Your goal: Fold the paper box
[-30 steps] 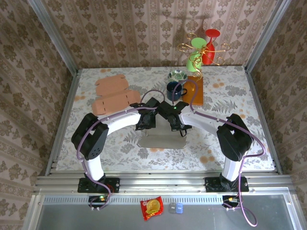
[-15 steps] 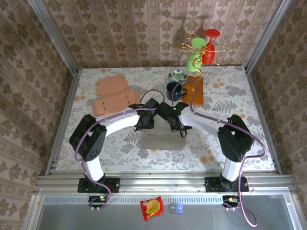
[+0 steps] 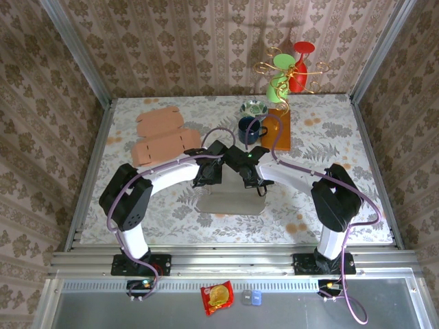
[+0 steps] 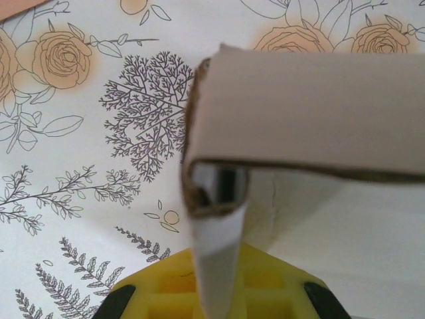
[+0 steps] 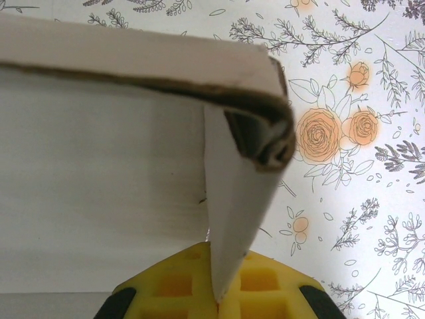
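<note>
The paper box (image 3: 233,200) is a pale, partly folded sheet lying flat in the middle of the table, with its far corners raised. My left gripper (image 3: 208,179) sits at its far left corner and my right gripper (image 3: 255,184) at its far right corner. In the left wrist view the box (image 4: 312,113) has a folded-over wall, and a white flap runs down into my left gripper (image 4: 216,296), which is shut on it. In the right wrist view the box (image 5: 119,166) curls over at its corner, and my right gripper (image 5: 226,292) is shut on a white side flap.
Two flat brown cardboard blanks (image 3: 164,137) lie at the far left. A dark mug (image 3: 250,128), a small bowl (image 3: 254,107) and an orange board (image 3: 281,130) with a wire cup tree (image 3: 288,68) stand behind the grippers. A snack packet (image 3: 217,297) lies below the table's near rail.
The left arm's elbow has shifted slightly toward the near edge since the earliest frame. The box, the right arm and both grippers' places at the far corners look the same.
</note>
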Available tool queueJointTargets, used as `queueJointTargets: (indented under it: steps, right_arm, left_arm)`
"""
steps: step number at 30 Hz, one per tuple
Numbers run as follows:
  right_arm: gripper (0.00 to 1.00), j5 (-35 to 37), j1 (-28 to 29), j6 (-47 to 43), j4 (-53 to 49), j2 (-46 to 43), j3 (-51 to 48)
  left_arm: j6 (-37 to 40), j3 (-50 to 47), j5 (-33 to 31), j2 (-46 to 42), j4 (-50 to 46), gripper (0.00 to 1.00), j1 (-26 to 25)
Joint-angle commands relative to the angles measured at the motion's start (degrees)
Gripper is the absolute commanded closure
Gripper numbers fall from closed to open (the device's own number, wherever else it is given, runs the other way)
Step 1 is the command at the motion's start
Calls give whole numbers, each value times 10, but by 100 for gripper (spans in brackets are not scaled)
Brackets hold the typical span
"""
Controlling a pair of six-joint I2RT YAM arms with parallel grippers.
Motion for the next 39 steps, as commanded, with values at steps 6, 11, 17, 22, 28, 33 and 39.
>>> queueJointTargets:
  steps: [6,11,17,22,28,33,39]
  right_arm:
    - [100,25,-3,7,-11,29,7]
    - [100,18,-9,6,-9,31,8]
    - [100,12,-13,13,-9,33,5]
    - [100,4,-19,19,-11,34,2]
    - [100,-16,-30,40,-15,39,-7]
    - [100,-53,-58,75,-23,40,-23]
    - [100,-122,-101,149,-33,40,-41]
  left_arm:
    - [12,8,-41,-33,3,65,-51]
    - [16,11,-5,-62,2,53,-46]
    - [14,4,43,-78,1,50,-41]
    - [10,-10,61,-104,12,49,-33]
    - [9,-12,65,-139,14,50,-23]
    - [3,-23,60,-179,10,50,1]
    - [7,-59,67,-235,2,51,52]
